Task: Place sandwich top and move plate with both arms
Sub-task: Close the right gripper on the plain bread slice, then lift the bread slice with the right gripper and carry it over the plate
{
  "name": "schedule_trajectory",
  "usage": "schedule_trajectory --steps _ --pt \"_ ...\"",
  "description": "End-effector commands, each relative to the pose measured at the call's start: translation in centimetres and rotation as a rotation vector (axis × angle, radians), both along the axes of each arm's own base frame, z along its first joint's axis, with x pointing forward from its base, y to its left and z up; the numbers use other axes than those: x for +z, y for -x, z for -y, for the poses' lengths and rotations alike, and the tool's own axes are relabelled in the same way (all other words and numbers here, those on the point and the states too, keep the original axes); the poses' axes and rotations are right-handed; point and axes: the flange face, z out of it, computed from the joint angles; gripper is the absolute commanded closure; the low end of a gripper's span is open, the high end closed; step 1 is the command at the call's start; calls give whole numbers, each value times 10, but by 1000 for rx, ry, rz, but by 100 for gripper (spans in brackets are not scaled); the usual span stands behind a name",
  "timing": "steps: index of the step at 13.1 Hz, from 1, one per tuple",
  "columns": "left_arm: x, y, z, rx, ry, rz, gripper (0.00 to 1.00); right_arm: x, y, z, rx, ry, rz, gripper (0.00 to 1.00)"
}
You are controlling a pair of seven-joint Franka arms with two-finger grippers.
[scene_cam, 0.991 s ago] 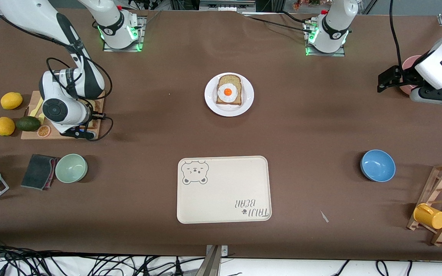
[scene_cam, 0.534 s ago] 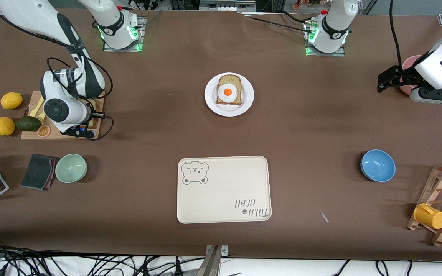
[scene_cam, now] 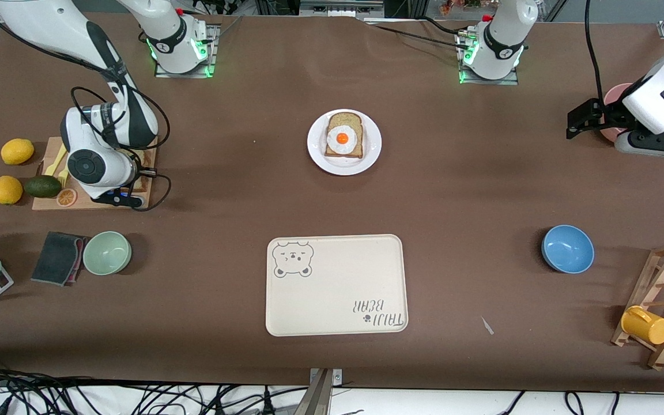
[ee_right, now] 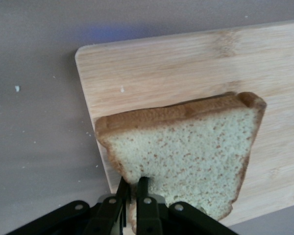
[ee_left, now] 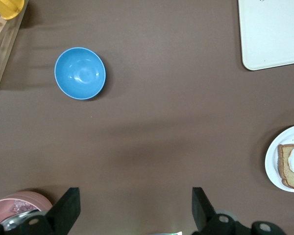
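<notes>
On cutting board (ee_right: 196, 73), desk's nine o'clock: right gripper (ee_right: 130, 188) jaws just pinched sandwich top (ee_right: 186, 152); lift next. Plate (scene_cam: 316, 151) at desk centre. Left gripper (ee_left: 132, 208) waits, jaws spread.

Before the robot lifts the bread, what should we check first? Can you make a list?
1. Right gripper shut on the bread slice: ok; it pinches one edge.
2. Slice free of the cutting board: cannot tell; it may be resting there.
3. Egg toast on the white plate, ready for its top: ok.
4. Bare table between board and plate: ok.
5. Left gripper open, waiting over bare table near the pink dish, away from the plate: ok.
6. Tray bare: ok.
</notes>
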Motion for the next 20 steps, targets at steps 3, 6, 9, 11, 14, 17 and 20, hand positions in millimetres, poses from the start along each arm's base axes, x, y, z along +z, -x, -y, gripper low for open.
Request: schedule_trajectory --steps 3,6,9,11,14,17,20 --pt "5 -1 3 -3 -19 -3 0 23 6 -19 0 33 -72 100" --pt "5 -1 4 -6 -19 -4 0 74 -11 -50 5 73 -134 100" --pt "5 -1 4 -4 -19 -4 0 115 -22 -116 71 76 -142 100" --pt "5 -1 4 -4 -19 -4 0 140 -17 -188 93 79 -82 100" --pt "5 -1 4 -6 -19 -4 0 161 13 -307 76 -10 -26 100" --pt "5 -1 4 -6 -19 -4 0 186 47 -418 39 -52 52 100" --pt "5 -1 4 -6 -19 -4 0 164 122 -538 123 -84 96 100"
